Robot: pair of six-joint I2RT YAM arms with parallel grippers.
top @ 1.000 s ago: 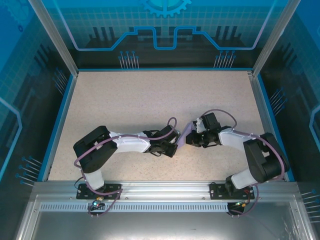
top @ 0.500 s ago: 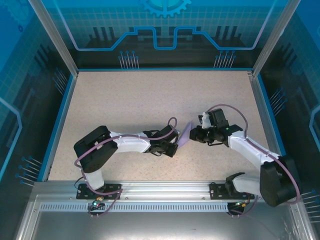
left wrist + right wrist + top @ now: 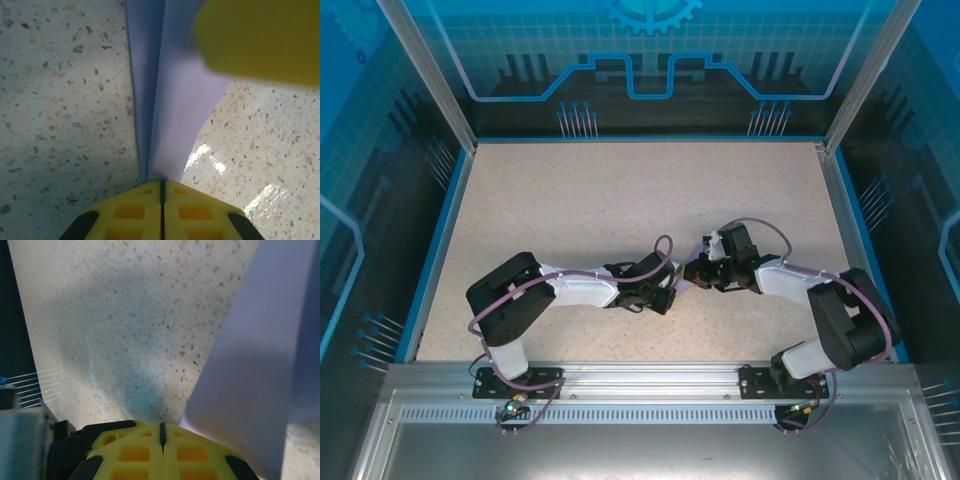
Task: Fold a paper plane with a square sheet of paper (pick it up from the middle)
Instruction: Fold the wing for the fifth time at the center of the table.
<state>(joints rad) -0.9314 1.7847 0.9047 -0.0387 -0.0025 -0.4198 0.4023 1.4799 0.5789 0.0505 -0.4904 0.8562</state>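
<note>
The pale lilac sheet of paper (image 3: 167,105) is folded along a centre crease and stands on edge just above the speckled table. My left gripper (image 3: 161,182) is shut on its near end, the fold running out from between the yellow pads. In the top view the left gripper (image 3: 671,294) and right gripper (image 3: 692,272) meet tip to tip near the table's middle, hiding most of the paper. My right gripper (image 3: 161,426) is shut; the paper (image 3: 260,360) passes beside its right finger, with nothing seen in the seam. A blurred yellow fingertip (image 3: 260,35) of the right gripper overlaps the paper's far end.
The speckled tabletop (image 3: 570,200) stretches behind and to the left of both grippers. Blue-edged transparent walls (image 3: 440,230) enclose it on three sides. An aluminium rail (image 3: 640,385) with the arm bases runs along the near edge.
Half a second ago the right gripper had drawn back to the right, leaving the paper exposed. It has since come back left against the paper and its jaws have shut. The left arm has stayed put.
</note>
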